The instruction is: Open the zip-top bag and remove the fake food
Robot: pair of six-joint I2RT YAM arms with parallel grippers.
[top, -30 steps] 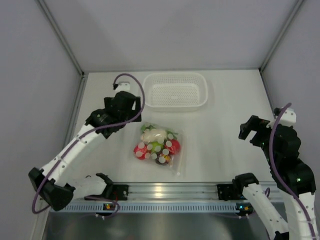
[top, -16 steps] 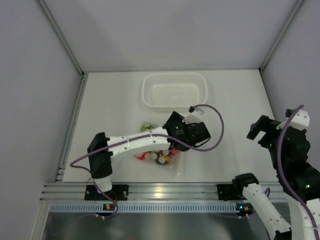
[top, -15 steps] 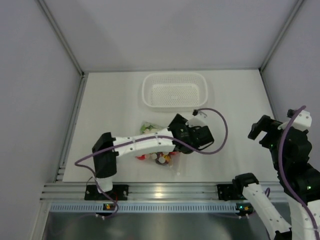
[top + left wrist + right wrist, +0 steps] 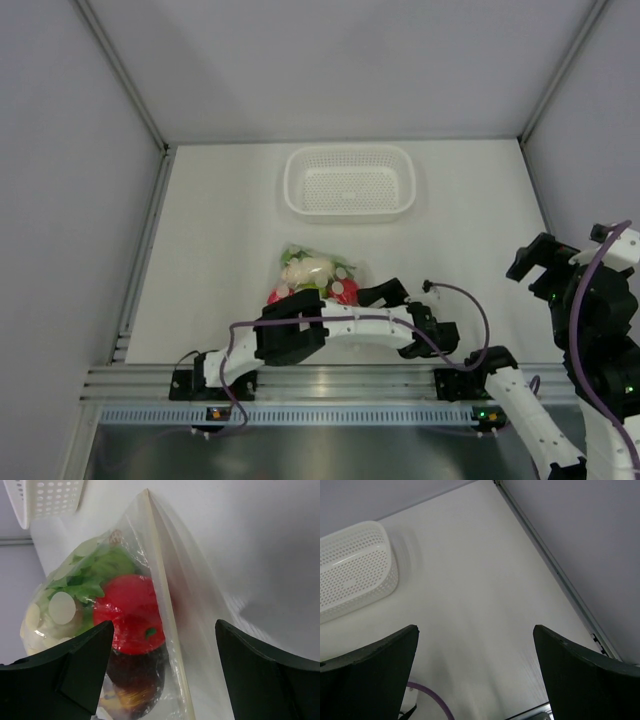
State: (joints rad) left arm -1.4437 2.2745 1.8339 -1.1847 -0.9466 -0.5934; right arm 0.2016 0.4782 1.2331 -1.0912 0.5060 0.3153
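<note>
In the left-wrist view the small plastic fake food (image 4: 127,615), leafy green, red and dark maroon, bulged at lower left inside the clear, crinkly zip-top bag (image 4: 165,555). The bag's pale zip strip (image 4: 162,595), its long axis here, ran from top centre to bottom centre, squarely between the spread fingers of my left hand (image 4: 164,630), which pinched nothing. Seen from above, the bag lay mid-frame on the white desk (image 4: 220,230), with my left hand at its right edge. My right hand (image 4: 475,630), likewise spread and empty, hung well apart at far right.
</note>
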